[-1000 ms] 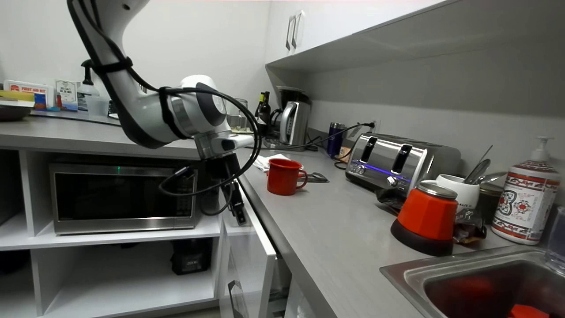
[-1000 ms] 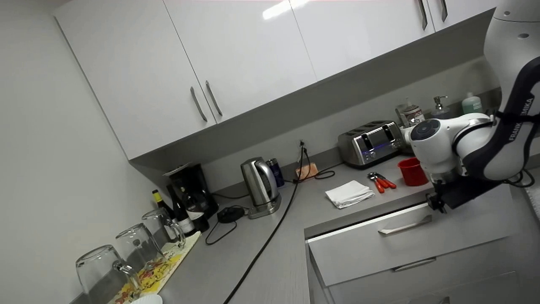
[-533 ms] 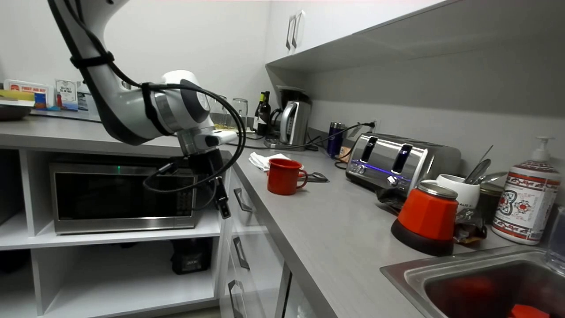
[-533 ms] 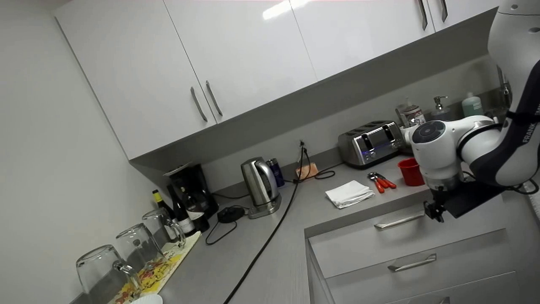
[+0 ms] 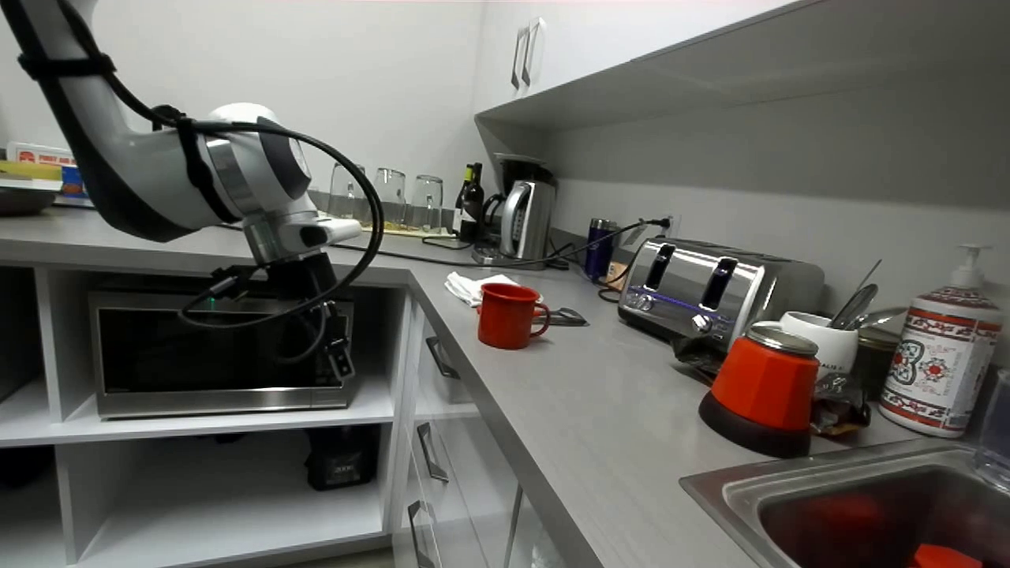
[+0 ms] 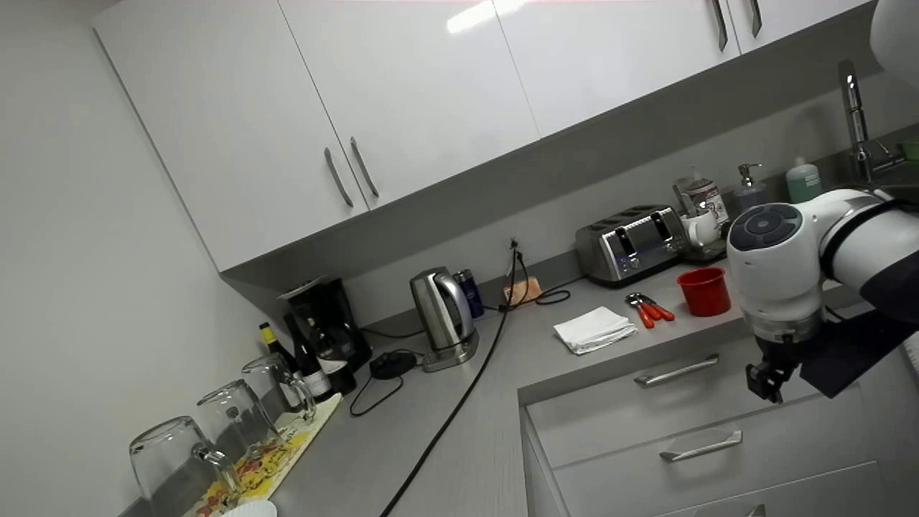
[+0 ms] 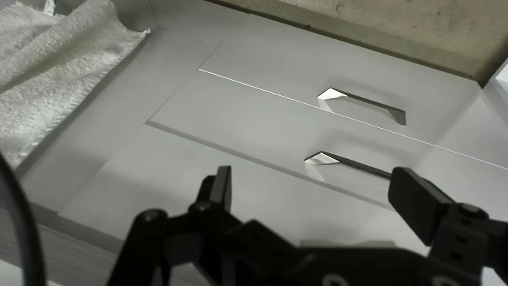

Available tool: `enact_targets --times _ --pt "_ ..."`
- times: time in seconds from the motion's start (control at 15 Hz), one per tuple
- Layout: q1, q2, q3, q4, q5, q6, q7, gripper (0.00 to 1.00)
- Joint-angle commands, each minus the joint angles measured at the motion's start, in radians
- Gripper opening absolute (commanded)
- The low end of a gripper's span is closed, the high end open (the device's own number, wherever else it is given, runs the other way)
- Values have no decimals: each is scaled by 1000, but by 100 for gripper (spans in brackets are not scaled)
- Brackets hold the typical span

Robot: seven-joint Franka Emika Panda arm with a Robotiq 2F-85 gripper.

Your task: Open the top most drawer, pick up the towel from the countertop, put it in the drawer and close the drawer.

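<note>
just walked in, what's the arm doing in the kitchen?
A robot arm has the job of putting the folded towel away in the top drawer. Right now it isn't handling anything: its gripper is open and empty, hanging in front of the top drawer and clear of it. That drawer looks shut, or nearly so. The towel lies on the countertop, not far from a red mug, so it isn't put away yet.

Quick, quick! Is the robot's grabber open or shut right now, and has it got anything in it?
Gripper: open wide, holding nothing.
</note>
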Motion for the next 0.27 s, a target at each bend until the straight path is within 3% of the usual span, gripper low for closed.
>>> enact_targets --times 0.0,0.2 --pt "-44 -16 50 -5 -41 -19 25 100" --pt "-48 -31 56 -16 -50 -24 28 100"
